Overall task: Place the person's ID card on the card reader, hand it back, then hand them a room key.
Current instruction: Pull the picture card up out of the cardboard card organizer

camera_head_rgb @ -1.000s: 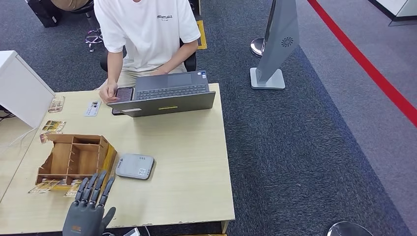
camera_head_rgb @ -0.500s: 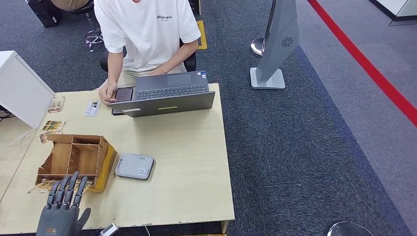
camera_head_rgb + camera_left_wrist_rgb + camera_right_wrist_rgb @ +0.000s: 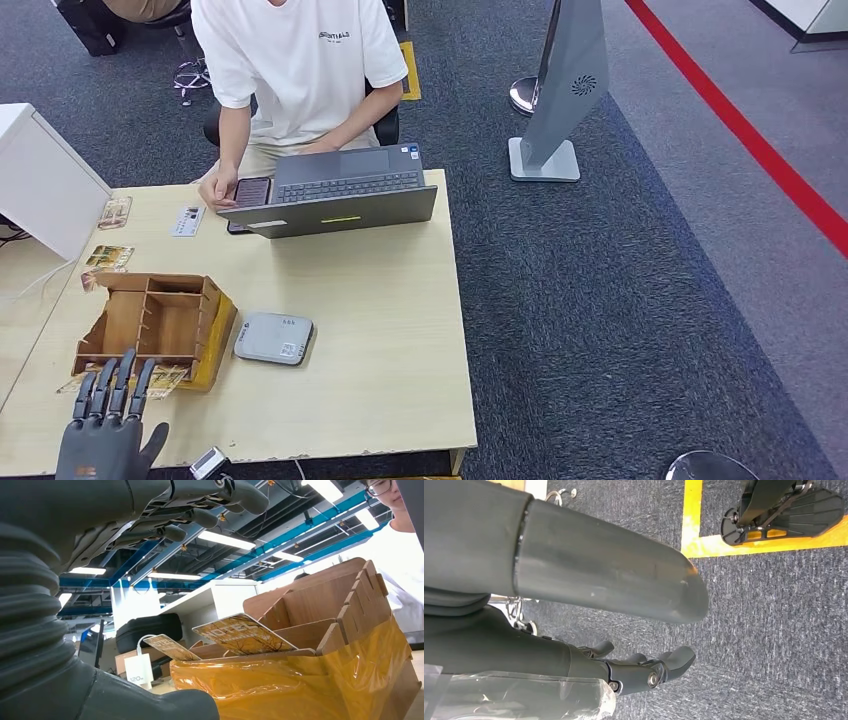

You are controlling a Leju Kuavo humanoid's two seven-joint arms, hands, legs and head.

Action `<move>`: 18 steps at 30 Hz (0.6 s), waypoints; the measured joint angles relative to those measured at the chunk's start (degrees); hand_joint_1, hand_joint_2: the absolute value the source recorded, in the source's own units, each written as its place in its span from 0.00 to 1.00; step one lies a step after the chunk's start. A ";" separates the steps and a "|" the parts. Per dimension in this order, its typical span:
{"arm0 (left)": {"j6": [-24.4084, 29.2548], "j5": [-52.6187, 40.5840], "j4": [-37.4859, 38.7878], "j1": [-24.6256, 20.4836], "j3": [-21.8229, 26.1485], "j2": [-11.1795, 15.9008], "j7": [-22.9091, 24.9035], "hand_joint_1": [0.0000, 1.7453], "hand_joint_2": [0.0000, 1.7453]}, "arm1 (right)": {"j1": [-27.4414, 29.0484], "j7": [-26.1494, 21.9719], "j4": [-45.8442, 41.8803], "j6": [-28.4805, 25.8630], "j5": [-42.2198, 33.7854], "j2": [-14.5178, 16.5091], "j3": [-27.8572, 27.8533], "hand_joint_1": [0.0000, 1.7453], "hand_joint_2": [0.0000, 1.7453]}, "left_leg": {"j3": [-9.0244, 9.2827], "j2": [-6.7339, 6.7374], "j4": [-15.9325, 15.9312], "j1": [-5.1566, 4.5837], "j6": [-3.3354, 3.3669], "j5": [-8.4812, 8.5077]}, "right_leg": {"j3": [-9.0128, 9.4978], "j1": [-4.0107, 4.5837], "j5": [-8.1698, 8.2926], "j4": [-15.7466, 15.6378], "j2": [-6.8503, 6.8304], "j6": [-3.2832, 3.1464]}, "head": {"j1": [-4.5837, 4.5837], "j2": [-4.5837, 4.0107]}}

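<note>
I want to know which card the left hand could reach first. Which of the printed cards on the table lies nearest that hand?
The printed card poking out over the wooden organiser's near edge, just beyond the left hand. The others lie past the organiser, towards the person.

An open grey laptop (image 3: 335,192) sits at the table's (image 3: 400,330) far edge beside a phone (image 3: 252,190).

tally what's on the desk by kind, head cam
Laptop: 1
Phone: 1
Card reader: 1
Wooden organizer box: 1
White box: 1
ID card: 1
Loose printed cards: count unclear, they overlap
Total: 6, plus those cards
</note>
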 joint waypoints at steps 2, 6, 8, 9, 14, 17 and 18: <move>0.00 -0.03 0.01 -0.17 0.15 -0.09 0.00 0.00 1.00 | 0.00 0.00 0.00 0.05 0.16 -0.01 -0.01 0.00 0.00 | 0.00 0.00 0.00 0.00 0.00 0.00 | 0.00 0.00 0.00 0.00 0.00 0.00 | 0.00 0.00; 0.00 -0.24 0.02 -0.61 0.34 -0.26 0.01 0.00 1.00 | -0.01 0.00 0.00 0.12 0.36 -0.02 -0.01 0.00 0.00 | 0.00 0.00 0.00 0.00 0.00 0.00 | 0.00 0.00 0.00 0.00 0.00 0.00 | 0.01 0.00; 0.00 -0.51 0.04 -1.07 0.35 -0.30 0.13 0.00 1.00 | -0.01 0.02 0.00 0.18 0.55 -0.03 -0.01 0.00 0.00 | 0.00 0.00 0.00 0.00 0.00 0.00 | 0.00 0.00 0.00 0.00 0.00 0.00 | 0.01 0.00; 0.00 -0.65 0.08 -1.34 0.36 -0.32 0.20 0.00 1.00 | -0.01 0.04 0.00 0.22 0.67 -0.04 -0.01 0.00 0.00 | 0.00 0.00 0.00 0.00 0.00 0.00 | 0.00 0.00 0.00 0.00 0.00 0.00 | 0.01 0.00; 0.00 -0.85 0.25 -2.13 0.36 -0.46 0.28 0.00 1.00 | -0.02 0.11 0.00 0.26 0.86 -0.06 -0.01 0.00 0.00 | 0.00 0.00 0.00 0.00 0.00 0.00 | 0.01 0.00 0.00 0.00 0.00 0.00 | 0.00 0.00; 0.00 -0.85 0.29 -2.28 0.36 -0.54 0.28 0.00 1.00 | -0.03 0.11 0.00 0.26 0.87 -0.08 -0.01 0.00 0.00 | 0.00 0.00 0.00 0.00 0.00 0.00 | 0.01 0.00 0.00 0.00 0.00 0.00 | 0.01 0.00; 0.00 -0.85 0.34 -2.34 0.36 -0.55 0.28 0.00 1.00 | -0.03 0.11 0.00 0.26 0.87 -0.08 -0.01 0.00 0.00 | 0.00 0.00 0.00 0.00 0.00 0.00 | 0.01 0.00 0.00 0.00 0.00 0.00 | 0.01 0.00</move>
